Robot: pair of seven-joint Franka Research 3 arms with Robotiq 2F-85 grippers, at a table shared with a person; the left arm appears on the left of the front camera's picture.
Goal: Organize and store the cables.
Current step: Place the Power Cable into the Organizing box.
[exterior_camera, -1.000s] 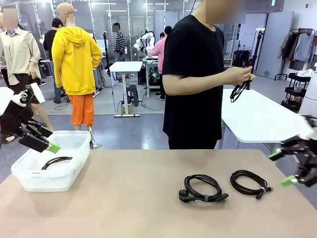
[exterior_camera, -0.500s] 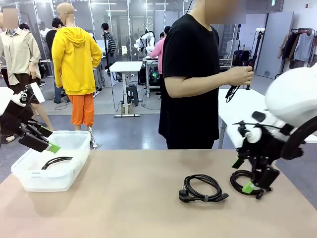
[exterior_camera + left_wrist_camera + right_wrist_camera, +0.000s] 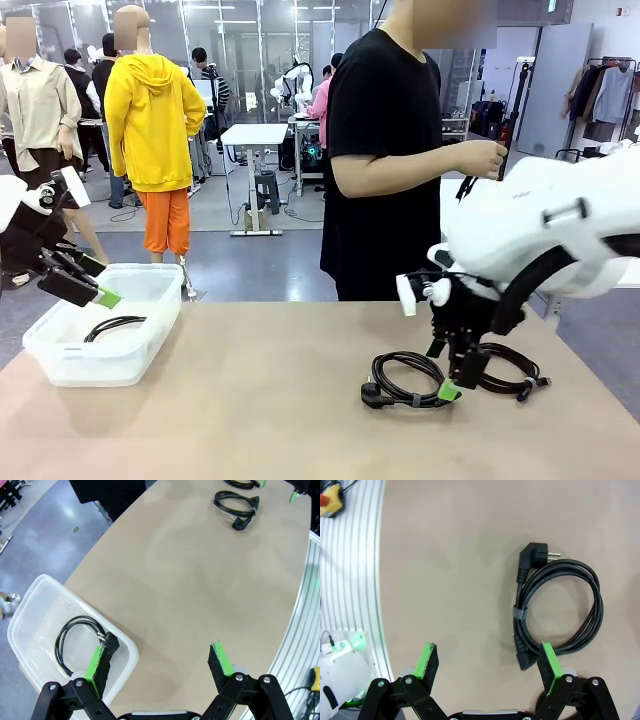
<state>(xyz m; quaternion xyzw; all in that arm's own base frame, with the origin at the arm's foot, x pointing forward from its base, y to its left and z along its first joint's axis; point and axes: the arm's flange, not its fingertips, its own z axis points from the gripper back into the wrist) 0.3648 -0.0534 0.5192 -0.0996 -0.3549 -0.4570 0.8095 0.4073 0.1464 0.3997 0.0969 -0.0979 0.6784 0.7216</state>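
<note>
Cable [image 3: 522, 611] below downturned, spread right tool [image 3: 487, 655]

Right gripper [image 3: 486, 652]: jaws spread wide, green pads up, nothing between them but table and the cable's edge.
Cable [image 3: 522, 595]: one black coil, grey tie, angled two-pin plug, flat on the tan table [image 3: 445, 555], just beside the right-hand pad.
Ribbed metal rail [image 3: 355, 570]: along the table's edge.

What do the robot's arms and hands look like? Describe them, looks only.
The right arm is a bulky white rounded shell with a thick black hose looping along it. The right hand and left hand are black and two-fingered, each finger tipped with a green pad, with round bolts at the linkage joints.
</note>
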